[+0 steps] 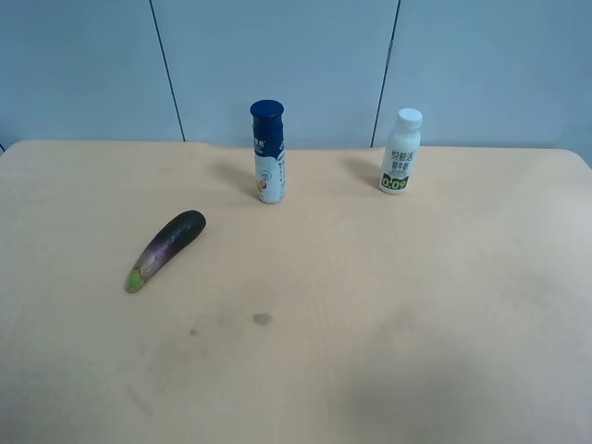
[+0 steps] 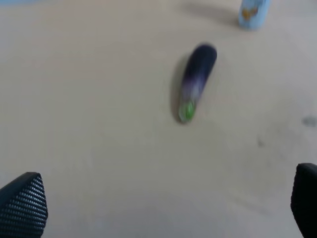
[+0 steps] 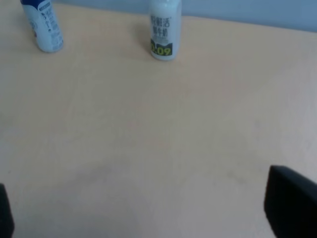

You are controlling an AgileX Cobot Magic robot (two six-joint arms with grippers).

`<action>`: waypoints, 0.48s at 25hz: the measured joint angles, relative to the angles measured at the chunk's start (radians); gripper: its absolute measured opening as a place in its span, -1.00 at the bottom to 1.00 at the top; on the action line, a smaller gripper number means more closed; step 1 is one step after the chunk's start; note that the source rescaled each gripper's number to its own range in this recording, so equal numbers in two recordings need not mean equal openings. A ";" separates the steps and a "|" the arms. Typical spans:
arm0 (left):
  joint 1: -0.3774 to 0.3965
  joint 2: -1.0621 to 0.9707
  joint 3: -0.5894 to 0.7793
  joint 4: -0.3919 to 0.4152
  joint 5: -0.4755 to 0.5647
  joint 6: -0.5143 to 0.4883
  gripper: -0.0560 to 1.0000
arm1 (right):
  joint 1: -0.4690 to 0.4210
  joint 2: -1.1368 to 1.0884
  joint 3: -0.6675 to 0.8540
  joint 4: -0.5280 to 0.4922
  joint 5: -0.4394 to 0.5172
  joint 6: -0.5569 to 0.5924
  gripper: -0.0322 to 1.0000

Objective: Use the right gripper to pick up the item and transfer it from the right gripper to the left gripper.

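The eggplant (image 1: 166, 248) lies flat on the tan table (image 1: 388, 305), left of the middle in the exterior high view, its green stem end toward the near edge. It also shows in the left wrist view (image 2: 195, 82), well ahead of the left gripper (image 2: 163, 208), whose fingertips (image 2: 22, 206) stand far apart at the frame's lower corners. The right gripper (image 3: 153, 213) is open and empty over bare table; only its finger (image 3: 290, 201) edges show. No arm shows in the exterior high view.
A blue-capped bottle (image 1: 267, 153) and a white bottle (image 1: 400, 153) stand upright at the back of the table. Both show in the right wrist view, blue-capped bottle (image 3: 43, 27), white bottle (image 3: 164, 30). Small dark stains (image 1: 262, 319) mark the table.
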 joint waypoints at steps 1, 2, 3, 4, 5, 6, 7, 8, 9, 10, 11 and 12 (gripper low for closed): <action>0.000 0.000 0.021 -0.013 0.006 0.001 0.99 | 0.000 0.000 0.000 0.000 0.000 0.000 1.00; 0.000 0.000 0.029 -0.019 0.006 0.002 0.99 | 0.000 0.000 0.000 0.000 0.000 0.000 1.00; 0.000 0.000 0.031 -0.021 -0.009 0.003 1.00 | 0.000 0.000 0.000 0.000 0.000 0.000 1.00; 0.000 0.000 0.037 -0.023 -0.029 0.003 1.00 | 0.000 0.000 0.000 0.000 0.000 0.000 1.00; 0.000 0.000 0.044 -0.023 -0.046 0.003 1.00 | 0.000 0.000 0.000 0.000 0.000 0.000 1.00; 0.000 0.000 0.050 -0.023 -0.062 0.004 1.00 | 0.000 0.000 0.000 0.000 0.000 0.000 1.00; 0.000 -0.001 0.051 -0.023 -0.078 0.004 1.00 | 0.000 0.000 0.000 0.000 0.000 0.000 1.00; 0.000 -0.001 0.055 -0.022 -0.097 0.004 1.00 | 0.000 0.000 0.000 0.000 0.000 0.000 1.00; 0.000 -0.001 0.062 -0.019 -0.110 0.004 1.00 | 0.000 0.000 0.000 0.000 0.000 0.000 1.00; 0.000 -0.001 0.073 -0.017 -0.128 0.004 1.00 | 0.000 0.000 0.000 0.000 0.000 0.000 1.00; 0.000 -0.001 0.082 -0.017 -0.141 0.004 1.00 | 0.000 0.000 0.000 0.000 0.000 0.000 1.00; 0.000 -0.001 0.084 -0.017 -0.144 0.004 1.00 | 0.000 0.000 0.000 0.000 0.000 0.000 1.00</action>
